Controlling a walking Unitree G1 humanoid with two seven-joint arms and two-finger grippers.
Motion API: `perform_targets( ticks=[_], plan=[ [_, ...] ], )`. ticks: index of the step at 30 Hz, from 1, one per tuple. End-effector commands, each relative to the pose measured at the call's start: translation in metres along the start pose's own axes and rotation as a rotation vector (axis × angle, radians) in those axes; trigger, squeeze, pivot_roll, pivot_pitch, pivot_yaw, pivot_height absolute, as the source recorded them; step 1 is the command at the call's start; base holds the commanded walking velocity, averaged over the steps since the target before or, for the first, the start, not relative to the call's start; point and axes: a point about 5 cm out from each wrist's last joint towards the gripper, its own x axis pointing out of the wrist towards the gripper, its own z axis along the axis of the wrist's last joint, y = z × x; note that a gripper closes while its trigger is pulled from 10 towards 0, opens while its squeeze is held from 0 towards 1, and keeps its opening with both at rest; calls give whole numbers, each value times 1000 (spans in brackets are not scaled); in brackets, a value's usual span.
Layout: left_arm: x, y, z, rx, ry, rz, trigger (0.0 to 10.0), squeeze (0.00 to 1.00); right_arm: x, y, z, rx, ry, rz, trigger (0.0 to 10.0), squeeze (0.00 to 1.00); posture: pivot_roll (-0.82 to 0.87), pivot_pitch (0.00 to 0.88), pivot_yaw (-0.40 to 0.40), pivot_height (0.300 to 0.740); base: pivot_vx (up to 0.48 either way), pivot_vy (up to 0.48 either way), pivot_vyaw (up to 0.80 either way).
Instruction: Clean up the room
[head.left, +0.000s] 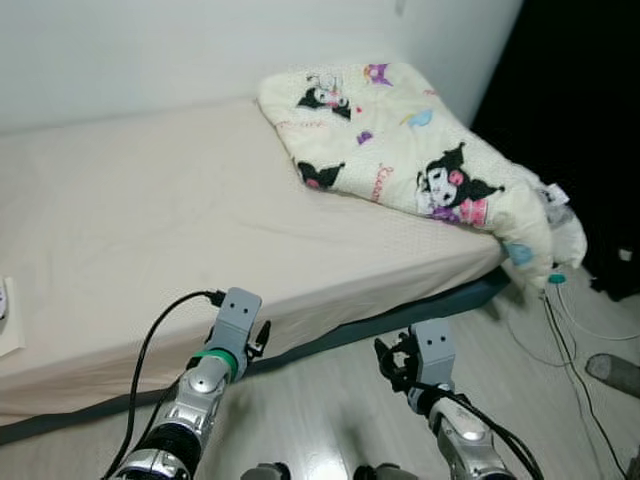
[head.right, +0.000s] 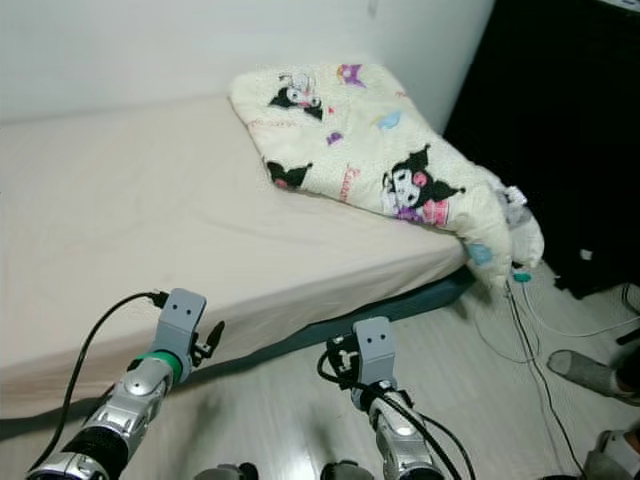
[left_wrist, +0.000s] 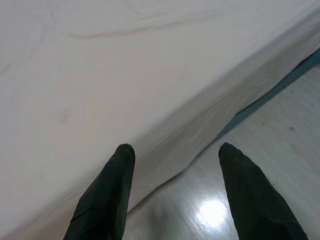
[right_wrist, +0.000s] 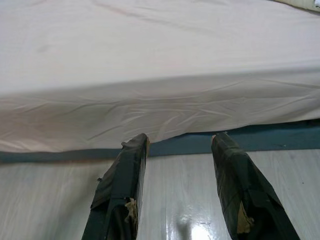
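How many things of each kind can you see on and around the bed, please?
Bed: 1
Folded cartoon blanket, on the bed's far right corner and hanging over it: 1
Robot tools, both open, near the bed's front edge: 2 (left tool, right tool)
Cables on the floor to the right: several, count unclear
Total counted: 4

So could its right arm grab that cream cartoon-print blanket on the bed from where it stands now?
Probably not yet. The right gripper, fingers open, hangs low over the floor beside the beige mattress, while the folded cream cartoon-print blanket lies at the far corner. Nothing blocks the way; it just looks too far.
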Motion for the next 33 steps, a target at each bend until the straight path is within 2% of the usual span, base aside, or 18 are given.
perform_targets(
  ticks=[1,6,33],
  plan=[
    [-2,-1,-5,14,24,-8,10000,0,-4,1,-6,17,18,-9,10000,0,-18,50,56,736,0,0,0],
    [-2,-2,-5,15,23,-8,10000,0,-4,0,-6,10,18,-5,10000,0,-17,51,56,736,0,0,0],
    [0,-3,-5,15,31,-9,10000,0,-3,2,-5,0,25,20,10000,0,-18,39,52,736,0,0,777]
  ],
)
